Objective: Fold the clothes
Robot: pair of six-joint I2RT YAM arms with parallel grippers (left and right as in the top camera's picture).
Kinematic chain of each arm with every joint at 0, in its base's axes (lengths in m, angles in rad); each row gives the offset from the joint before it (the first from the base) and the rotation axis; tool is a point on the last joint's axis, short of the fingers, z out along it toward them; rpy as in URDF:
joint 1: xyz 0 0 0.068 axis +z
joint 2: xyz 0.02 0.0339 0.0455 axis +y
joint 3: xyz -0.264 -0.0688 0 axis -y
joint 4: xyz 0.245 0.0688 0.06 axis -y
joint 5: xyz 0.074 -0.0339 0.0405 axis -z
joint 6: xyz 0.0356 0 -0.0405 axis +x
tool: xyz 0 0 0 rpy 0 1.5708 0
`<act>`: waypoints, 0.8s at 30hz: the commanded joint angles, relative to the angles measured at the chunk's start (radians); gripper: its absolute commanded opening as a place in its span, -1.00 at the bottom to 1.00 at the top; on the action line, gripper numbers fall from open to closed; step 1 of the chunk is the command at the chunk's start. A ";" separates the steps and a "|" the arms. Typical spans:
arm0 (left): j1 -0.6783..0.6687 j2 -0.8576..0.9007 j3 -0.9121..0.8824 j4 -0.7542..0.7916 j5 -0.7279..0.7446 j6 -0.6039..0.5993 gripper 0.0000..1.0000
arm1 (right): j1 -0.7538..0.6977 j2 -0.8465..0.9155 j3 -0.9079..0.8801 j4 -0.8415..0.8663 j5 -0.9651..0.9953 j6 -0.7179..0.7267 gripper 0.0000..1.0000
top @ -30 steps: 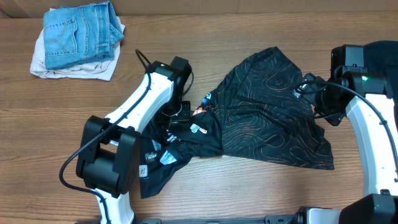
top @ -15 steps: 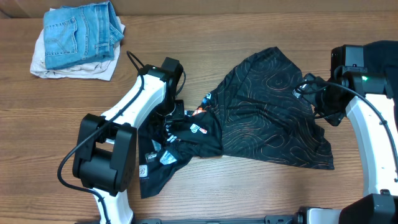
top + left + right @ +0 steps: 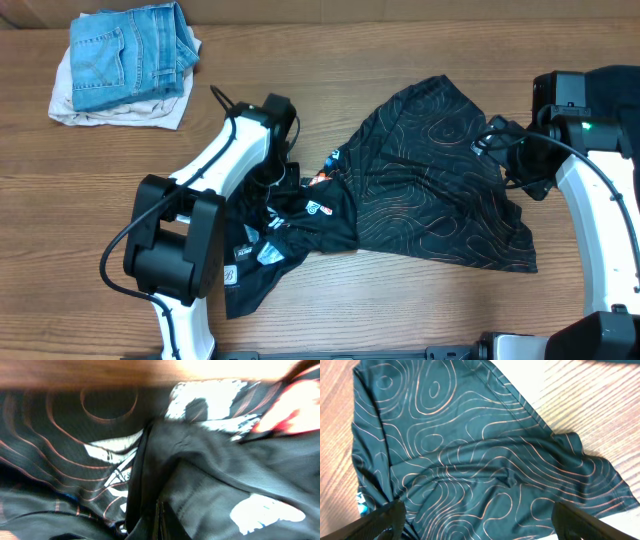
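Note:
The clothes (image 3: 430, 190) are one black jersey with thin orange contour lines, lying crumpled across the middle of the wooden table. Its logo-printed part (image 3: 318, 207) is bunched at the left. My left gripper (image 3: 283, 185) is down on that bunched part. In the left wrist view the left gripper (image 3: 159, 522) is shut on a dark fold of the jersey (image 3: 225, 475). My right gripper (image 3: 495, 145) hovers over the jersey's right edge. In the right wrist view the right gripper (image 3: 480, 527) stands wide open above the contour-line fabric (image 3: 470, 450), holding nothing.
A folded pair of blue jeans (image 3: 130, 55) lies on a pale cloth (image 3: 120, 112) at the far left corner. Bare wooden table (image 3: 420, 310) runs along the front edge.
My left gripper has moved down a little and closed on a fold of the jersey. The right arm has not moved.

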 commanded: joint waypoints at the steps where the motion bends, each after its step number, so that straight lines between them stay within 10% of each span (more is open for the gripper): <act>1: 0.027 0.006 0.167 -0.019 0.006 0.048 -0.92 | -0.004 0.001 -0.003 0.016 -0.005 -0.003 0.93; 24: 0.258 0.009 0.364 0.745 -0.375 0.081 -0.91 | -0.004 0.008 -0.003 0.023 -0.005 -0.003 0.93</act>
